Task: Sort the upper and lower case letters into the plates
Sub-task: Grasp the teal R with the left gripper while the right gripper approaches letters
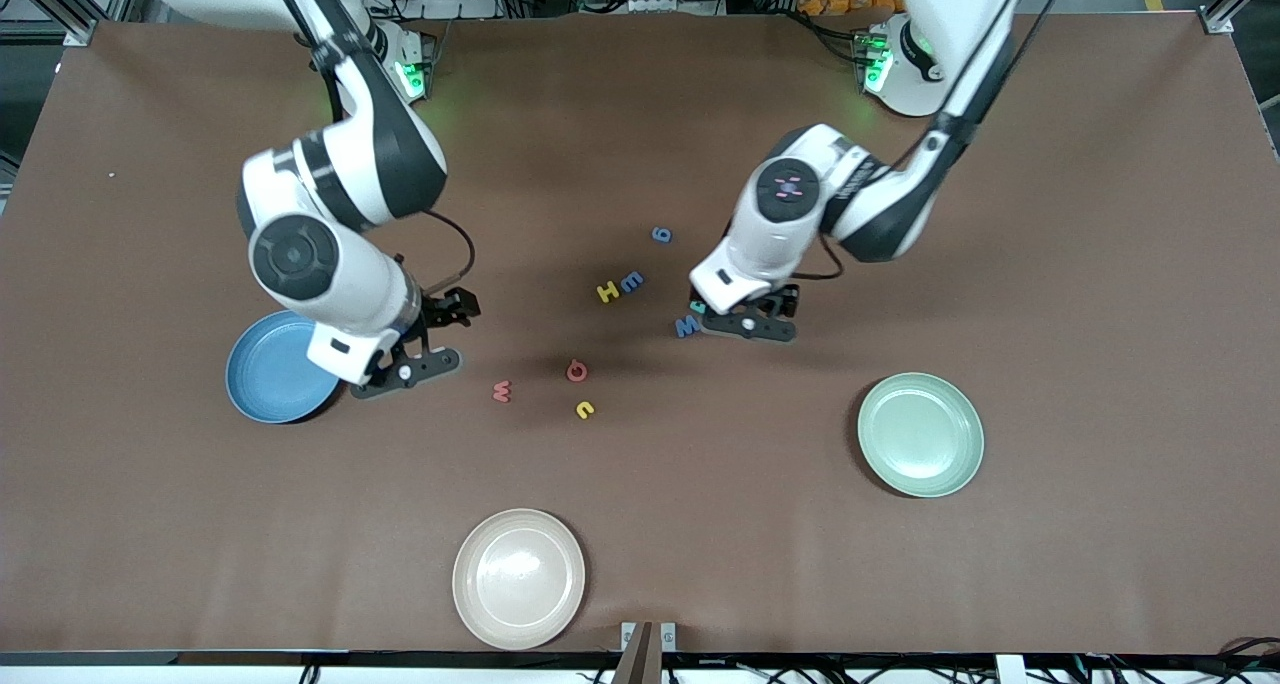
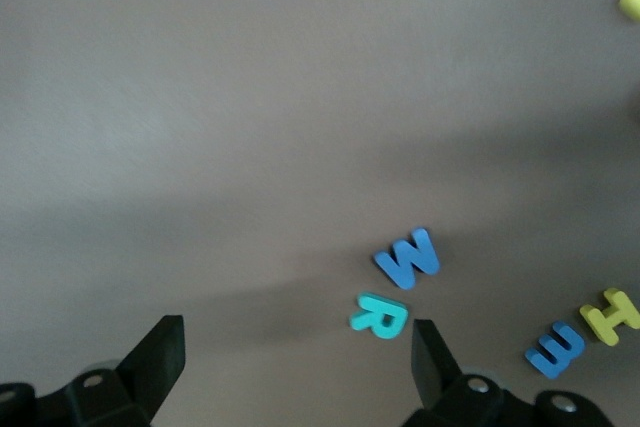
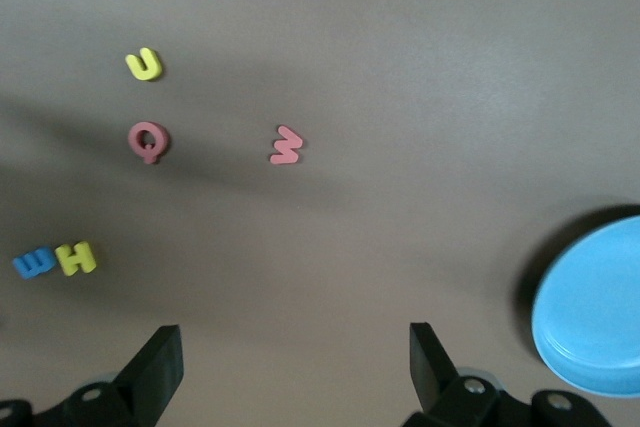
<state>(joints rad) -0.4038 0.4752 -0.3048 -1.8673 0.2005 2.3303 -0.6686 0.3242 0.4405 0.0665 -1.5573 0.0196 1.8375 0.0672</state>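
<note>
My left claw point(image 1: 742, 322), spread wide, hangs mid-bench beside the teal R point(image 2: 380, 316), which sits just inside one finger point(image 2: 432, 362); right claw point(image 1: 418, 359), also spread, waits by the blue plate point(image 1: 262, 376).

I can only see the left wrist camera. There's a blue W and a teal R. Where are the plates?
Observer: None shows in your view. The mint green plate sits toward the left arm's end of the table, nearer the front camera than the blue W.
Operator: And the blue one?
Observer: The blue plate lies toward the right arm's end, beside the open right gripper.
Operator: Any letters in them?
Observer: No, both plates are empty. A red w, red Q and yellow u lie between them.
</note>
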